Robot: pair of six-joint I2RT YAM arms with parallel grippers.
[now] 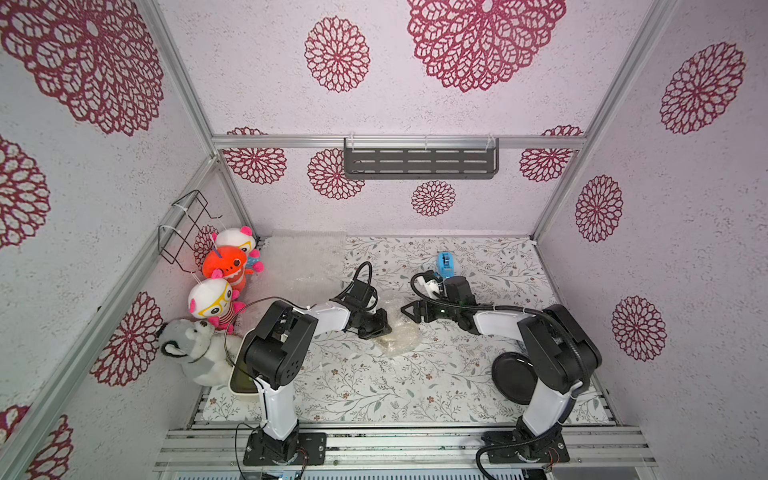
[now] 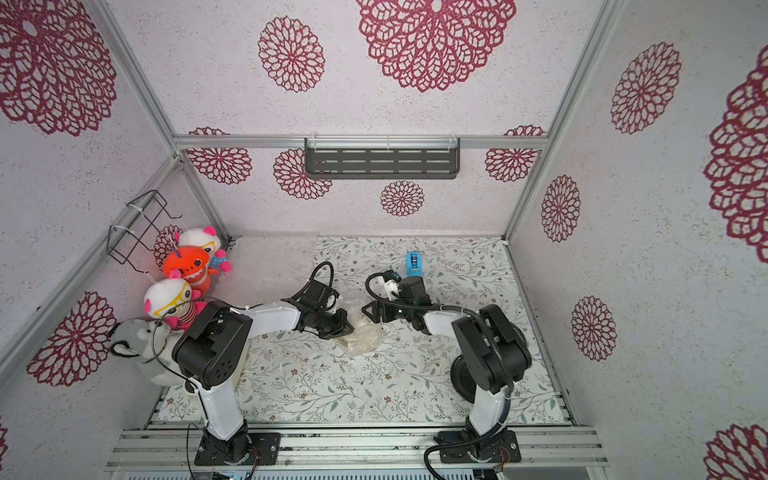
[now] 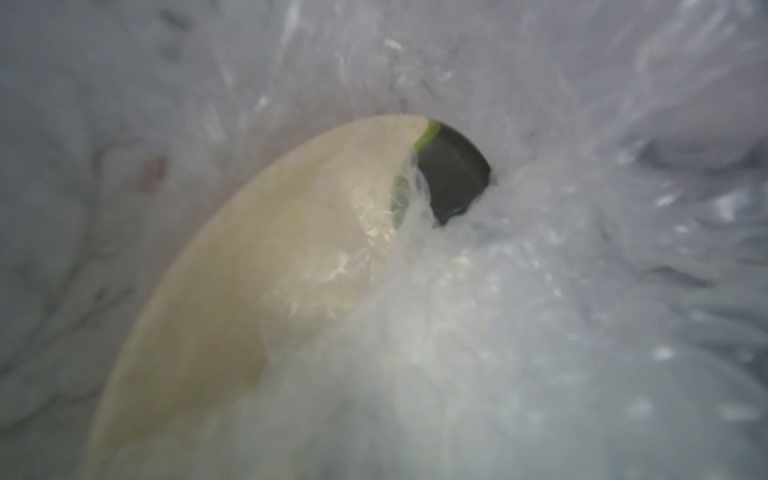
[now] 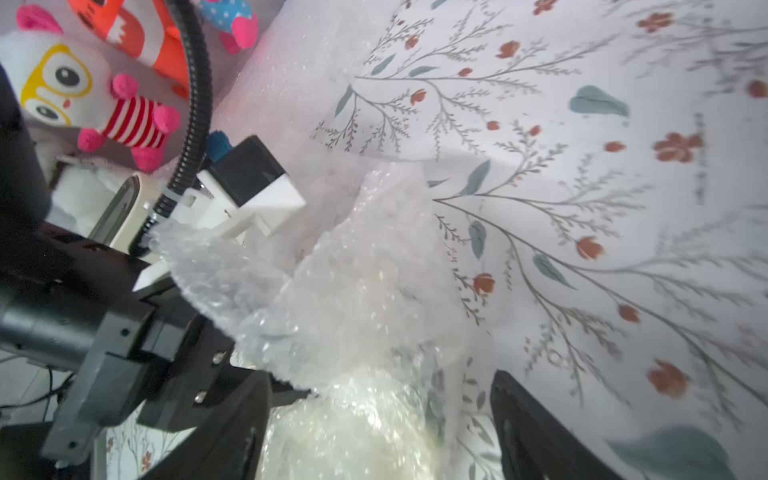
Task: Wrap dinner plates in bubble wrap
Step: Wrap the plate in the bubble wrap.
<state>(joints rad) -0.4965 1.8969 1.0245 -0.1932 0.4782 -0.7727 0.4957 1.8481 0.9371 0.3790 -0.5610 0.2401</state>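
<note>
On the middle of the mat [image 1: 374, 395] lies the cream plate [image 1: 401, 332], bundled in bubble wrap [image 1: 392, 301]. My left gripper [image 1: 384, 328] is pinched tight on a bunch of that wrap at the plate's edge. My right gripper [image 4: 382, 378] is just beside the bundle, its two fingers wide apart, holding nothing.

Only my left wrist view shows a bare bit of plate peeking out, all blurry. Only the top views show the black plate [image 1: 513, 376] near my right arm's base and a blue tape holder [image 1: 445, 262] farther back. A spare sheet [image 1: 307, 257] lies flat at the back left, by the soft toys [image 1: 224, 270].

The mat is white with leaves and little flowers. The walls [image 1: 685, 249] are pale with big dark red flowers.
</note>
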